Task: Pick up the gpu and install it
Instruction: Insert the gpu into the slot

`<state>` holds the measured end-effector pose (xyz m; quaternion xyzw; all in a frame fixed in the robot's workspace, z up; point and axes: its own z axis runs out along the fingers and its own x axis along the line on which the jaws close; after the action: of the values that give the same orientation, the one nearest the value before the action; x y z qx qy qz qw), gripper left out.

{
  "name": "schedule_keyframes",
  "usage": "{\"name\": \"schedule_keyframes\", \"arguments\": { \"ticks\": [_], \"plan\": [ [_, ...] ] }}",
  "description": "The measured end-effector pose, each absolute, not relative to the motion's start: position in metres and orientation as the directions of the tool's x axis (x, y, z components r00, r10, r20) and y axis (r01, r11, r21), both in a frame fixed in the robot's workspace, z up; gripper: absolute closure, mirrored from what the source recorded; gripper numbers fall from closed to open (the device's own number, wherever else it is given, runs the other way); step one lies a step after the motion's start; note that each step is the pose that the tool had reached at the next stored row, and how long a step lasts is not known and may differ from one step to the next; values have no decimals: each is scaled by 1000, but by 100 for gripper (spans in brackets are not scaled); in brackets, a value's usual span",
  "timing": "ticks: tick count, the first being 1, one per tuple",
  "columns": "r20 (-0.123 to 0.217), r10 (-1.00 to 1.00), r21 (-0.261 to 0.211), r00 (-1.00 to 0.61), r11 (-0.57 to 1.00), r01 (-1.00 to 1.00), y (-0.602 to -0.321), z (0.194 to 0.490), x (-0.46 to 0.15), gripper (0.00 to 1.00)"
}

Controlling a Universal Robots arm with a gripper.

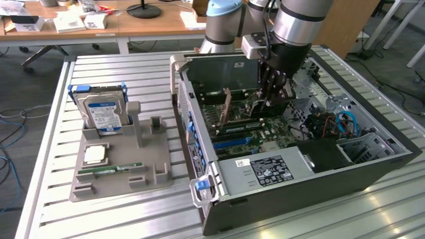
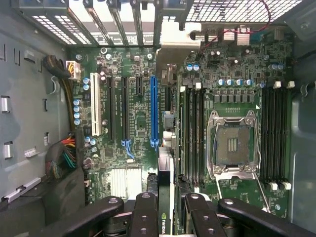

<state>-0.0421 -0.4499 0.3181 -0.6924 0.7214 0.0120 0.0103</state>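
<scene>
Hand [image 2: 170, 217] clenched on gpu [image 2: 165, 187], card edge-on between fingers, long axis parallel to blue slot [image 2: 154, 111], offset slightly toward CPU socket [image 2: 233, 143]

Tight room inside the open case [image 1: 371, 172], free worktop [image 1: 126, 211] outside it
The tool [image 1: 274, 94] hangs inside the case with the gpu [image 2: 165, 182] clamped edge-on between its fingers [image 2: 146, 212]; the power supply [image 1: 264, 172] and drive cage [image 1: 364, 147] wall in one end, the rear slot grille [image 2: 113, 17] the other. The case's top side stands open, the arm [image 1: 295, 20] occupying its middle. On the motherboard [image 2: 140, 118], the blue slot [image 2: 154, 111] lies bare just beside the card's edge, with black slots [image 2: 112, 113], a cable bundle [image 2: 61, 160] and the CPU socket [image 2: 233, 143] flanking. Outside, the worktop lies free around the parts tray [image 1: 119, 184]
</scene>
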Motion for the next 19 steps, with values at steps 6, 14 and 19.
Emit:
{"name": "schedule_keyframes", "arguments": {
  "ticks": [6,14,19],
  "plan": [
    [-31,-999,3,-41,41,-999,-450,317,-47,74],
    [-31,-999,3,-41,41,-999,-450,311,-47,74],
    [-32,-999,3,-41,41,-999,-450,310,-47,74]
  ]
}}
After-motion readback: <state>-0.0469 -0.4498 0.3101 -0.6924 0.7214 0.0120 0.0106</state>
